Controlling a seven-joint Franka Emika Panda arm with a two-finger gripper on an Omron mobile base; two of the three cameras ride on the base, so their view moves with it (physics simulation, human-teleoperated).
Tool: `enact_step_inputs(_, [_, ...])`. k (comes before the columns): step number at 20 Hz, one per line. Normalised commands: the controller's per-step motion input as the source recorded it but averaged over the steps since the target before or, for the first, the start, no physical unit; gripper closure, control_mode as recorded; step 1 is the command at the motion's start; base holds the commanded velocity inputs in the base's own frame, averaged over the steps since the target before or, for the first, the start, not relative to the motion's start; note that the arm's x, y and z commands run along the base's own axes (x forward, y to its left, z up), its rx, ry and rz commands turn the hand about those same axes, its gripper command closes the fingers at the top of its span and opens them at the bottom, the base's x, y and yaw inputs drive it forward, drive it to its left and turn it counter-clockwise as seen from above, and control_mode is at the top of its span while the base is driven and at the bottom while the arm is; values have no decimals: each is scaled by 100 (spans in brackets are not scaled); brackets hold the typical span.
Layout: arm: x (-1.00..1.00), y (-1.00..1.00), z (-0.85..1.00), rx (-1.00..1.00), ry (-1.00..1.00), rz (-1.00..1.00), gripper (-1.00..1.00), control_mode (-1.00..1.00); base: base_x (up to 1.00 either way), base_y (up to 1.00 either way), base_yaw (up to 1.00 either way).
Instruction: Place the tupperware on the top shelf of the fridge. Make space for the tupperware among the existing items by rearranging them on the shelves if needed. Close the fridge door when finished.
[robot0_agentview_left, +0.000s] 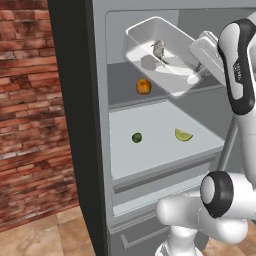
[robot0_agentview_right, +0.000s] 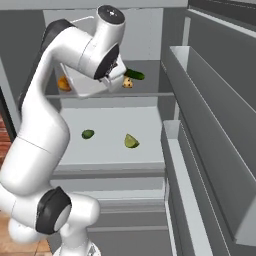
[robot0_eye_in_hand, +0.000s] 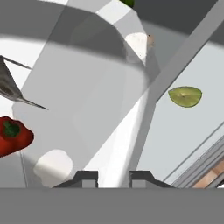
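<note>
We see the gripper (robot0_eye_in_hand: 113, 176) clenched on the rim of the tub (robot0_agentview_left: 160, 55), which hangs tilted in the fridge (robot0_agentview_left: 95, 30) above the top shelf (robot0_agentview_left: 125, 82). An orange (robot0_agentview_left: 143, 86) sits on that shelf under the tub; a lime (robot0_agentview_left: 137, 137) and a wedge (robot0_agentview_left: 183, 135) lie apart on the whitish shelf (robot0_agentview_left: 155, 150) below.

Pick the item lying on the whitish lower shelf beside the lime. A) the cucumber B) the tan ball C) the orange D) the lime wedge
D: the lime wedge lies on the whitish lower shelf with the lime, while the orange sits on the grey shelf above.
</note>
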Motion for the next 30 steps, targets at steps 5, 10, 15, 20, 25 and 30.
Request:
enact_step_inputs(5, [62, -2, 7, 2, 0, 0, 100, -100, 0, 0, 0])
enact_step_inputs(10, [56, -2, 2, 10, 0, -4, 100, -100, 0, 0, 0])
enact_step_inputs(15, [46, -7, 17, 15, 0, -4, 100, -100, 0, 0, 0])
enact_step_inputs(20, [52, 0, 6, 9, 0, -2, 100, -100, 0, 0, 0])
enact_step_inputs(25, [58, 11, 0, 0, 0, 0, 100, -100, 0, 0, 0])
enact_step_inputs(30, [50, 24, -1, 0, 0, 0, 100, -100, 0, 0, 0])
